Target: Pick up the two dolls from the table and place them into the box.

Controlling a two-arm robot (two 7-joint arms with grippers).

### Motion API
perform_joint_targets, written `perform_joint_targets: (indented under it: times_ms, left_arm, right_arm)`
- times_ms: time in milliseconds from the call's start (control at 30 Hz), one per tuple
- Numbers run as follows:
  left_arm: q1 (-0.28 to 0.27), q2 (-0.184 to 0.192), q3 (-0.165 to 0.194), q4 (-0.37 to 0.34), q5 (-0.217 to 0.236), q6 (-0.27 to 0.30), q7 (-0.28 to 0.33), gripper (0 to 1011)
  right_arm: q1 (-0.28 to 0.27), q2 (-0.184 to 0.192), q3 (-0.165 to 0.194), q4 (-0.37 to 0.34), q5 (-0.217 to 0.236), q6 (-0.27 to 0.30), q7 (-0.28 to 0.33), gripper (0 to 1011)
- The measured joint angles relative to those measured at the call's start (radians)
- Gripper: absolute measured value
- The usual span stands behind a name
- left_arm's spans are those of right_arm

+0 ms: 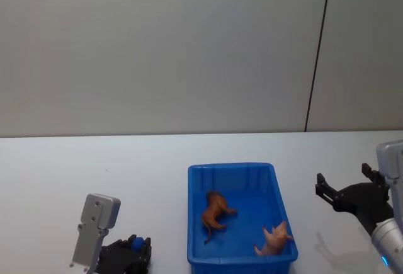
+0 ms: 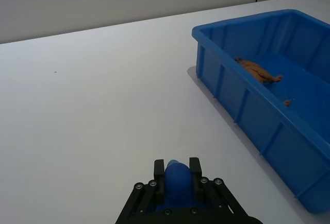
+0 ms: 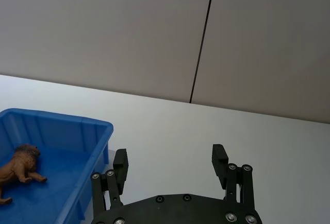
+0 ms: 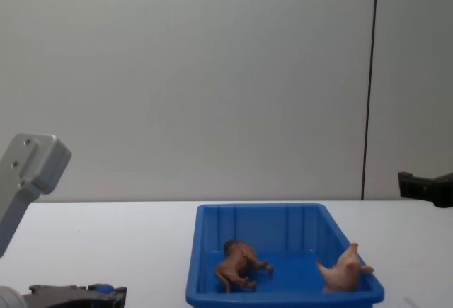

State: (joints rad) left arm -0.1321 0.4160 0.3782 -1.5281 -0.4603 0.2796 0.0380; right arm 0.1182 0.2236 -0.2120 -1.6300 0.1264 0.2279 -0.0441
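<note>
Both dolls lie inside the blue box (image 1: 195, 223) on the white table (image 1: 56, 173): the brown doll (image 1: 216, 211) toward its left, the pink pig (image 1: 274, 239) at its near right corner. The right gripper (image 1: 343, 184) hovers right of the box, jaws wide and empty. The left gripper (image 2: 178, 170) sits low near the table's left front, jaws narrow, holding a small blue object.

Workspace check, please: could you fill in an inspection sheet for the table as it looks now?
Surface: white table, bare around the bin.
Job's things: brown doll and pink pig doll both lie inside the blue box.
Clutter: nothing seen.
Grippers: left pincer low at the robot's left, shut on a small blue object; right pincer open, right of the box, holding nothing.
Cables: nothing seen.
Surroundings: grey wall with a dark vertical seam.
</note>
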Motion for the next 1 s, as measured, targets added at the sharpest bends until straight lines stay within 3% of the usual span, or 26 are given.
perform_joint_targets:
  times_ms: [567, 1000]
  left_arm:
    - [0.0, -0.005, -0.006, -0.038, 0.05, -0.114, -0.002, 185]
    - [-0.026, -0.015, -0.012, -0.069, 0.074, -0.232, -0.116, 143]
  right_arm:
    - [0.0, 0.0, 0.0, 0.0, 0.0, 0.0, 0.0, 1001]
    - [0.0, 0.0, 0.0, 0.0, 0.0, 0.0, 0.0, 1001]
